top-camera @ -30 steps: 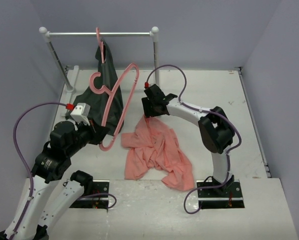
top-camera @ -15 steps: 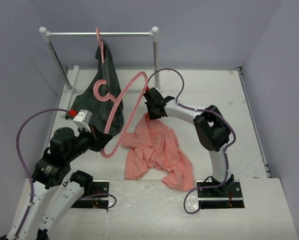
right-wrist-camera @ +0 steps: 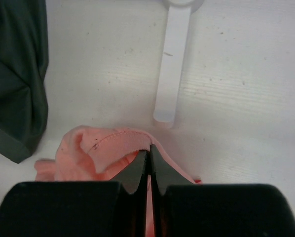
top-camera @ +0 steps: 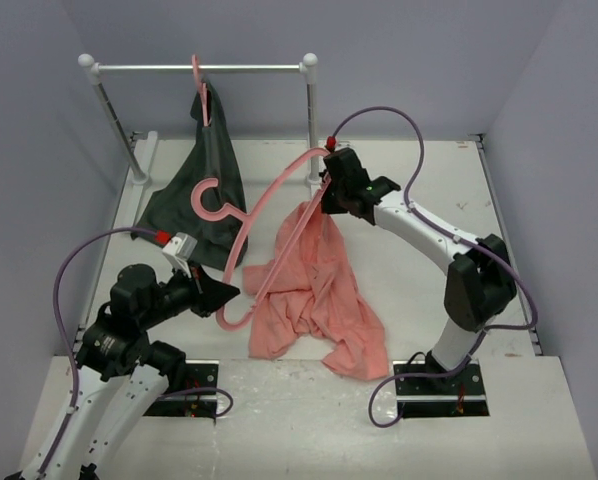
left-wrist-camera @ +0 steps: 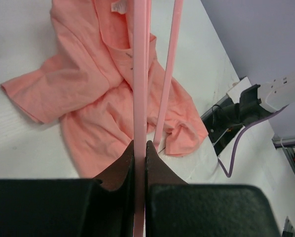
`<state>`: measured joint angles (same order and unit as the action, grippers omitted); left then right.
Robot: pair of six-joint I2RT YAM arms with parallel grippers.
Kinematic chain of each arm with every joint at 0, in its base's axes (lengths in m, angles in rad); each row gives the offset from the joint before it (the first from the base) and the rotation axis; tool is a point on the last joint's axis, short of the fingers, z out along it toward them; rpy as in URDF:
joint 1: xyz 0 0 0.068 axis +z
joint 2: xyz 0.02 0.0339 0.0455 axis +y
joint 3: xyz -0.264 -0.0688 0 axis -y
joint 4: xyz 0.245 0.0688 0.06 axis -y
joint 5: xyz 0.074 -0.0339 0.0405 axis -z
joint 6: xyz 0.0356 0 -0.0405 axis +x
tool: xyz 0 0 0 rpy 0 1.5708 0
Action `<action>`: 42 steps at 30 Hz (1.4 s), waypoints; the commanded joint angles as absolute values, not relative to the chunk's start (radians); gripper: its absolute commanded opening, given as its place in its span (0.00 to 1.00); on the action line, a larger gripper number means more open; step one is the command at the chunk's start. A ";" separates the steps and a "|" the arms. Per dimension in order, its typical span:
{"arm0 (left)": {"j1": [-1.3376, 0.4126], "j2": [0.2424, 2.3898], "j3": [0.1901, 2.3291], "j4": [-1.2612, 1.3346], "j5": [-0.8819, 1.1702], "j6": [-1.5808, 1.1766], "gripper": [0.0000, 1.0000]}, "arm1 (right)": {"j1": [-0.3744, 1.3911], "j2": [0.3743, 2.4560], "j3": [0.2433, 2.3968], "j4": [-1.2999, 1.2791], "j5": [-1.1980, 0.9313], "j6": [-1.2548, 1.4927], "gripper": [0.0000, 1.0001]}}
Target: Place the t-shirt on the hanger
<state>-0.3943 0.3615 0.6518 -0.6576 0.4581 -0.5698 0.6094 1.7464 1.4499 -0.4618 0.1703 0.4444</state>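
Observation:
A salmon-pink t-shirt (top-camera: 314, 295) lies crumpled on the white table, its upper edge lifted off the surface. My right gripper (top-camera: 329, 197) is shut on that edge, and a fold of stitched fabric (right-wrist-camera: 105, 145) bulges beside the closed tips (right-wrist-camera: 148, 150). The thin pink hanger (top-camera: 276, 183) slants above the shirt with its hook (top-camera: 207, 200) pointing left. Its far end reaches up next to the right gripper. My left gripper (top-camera: 219, 295) is shut on the hanger's near end. In the left wrist view the bar (left-wrist-camera: 140, 74) runs straight out from the jaws over the t-shirt (left-wrist-camera: 88, 98).
A white clothes rack (top-camera: 199, 68) stands at the back left. A dark grey-green garment (top-camera: 204, 185) hangs from it on a second pink hanger (top-camera: 201, 85). The rack's right post (top-camera: 310, 110) and foot (right-wrist-camera: 172, 64) are close behind the right gripper. Grey walls enclose the table.
The right gripper has shut on the t-shirt's edge and pulled it up and back to the right. The left arm has drawn back and lowered, tilting the hanger toward the right gripper.

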 commanded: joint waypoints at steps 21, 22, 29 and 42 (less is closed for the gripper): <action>-0.397 0.477 0.458 -0.403 0.596 -0.675 0.00 | 0.434 1.515 1.435 -0.581 0.177 0.497 0.00; -0.398 0.476 0.462 -0.399 0.601 -0.678 0.00 | 0.434 1.521 1.447 -0.591 0.182 0.490 0.00; -0.400 0.427 0.488 -0.385 0.630 -0.709 0.00 | 0.434 1.608 1.532 -0.647 0.233 0.469 0.00; -0.401 0.386 0.477 -0.382 0.709 -0.701 0.00 | 0.434 1.736 1.730 -0.754 0.252 0.480 0.00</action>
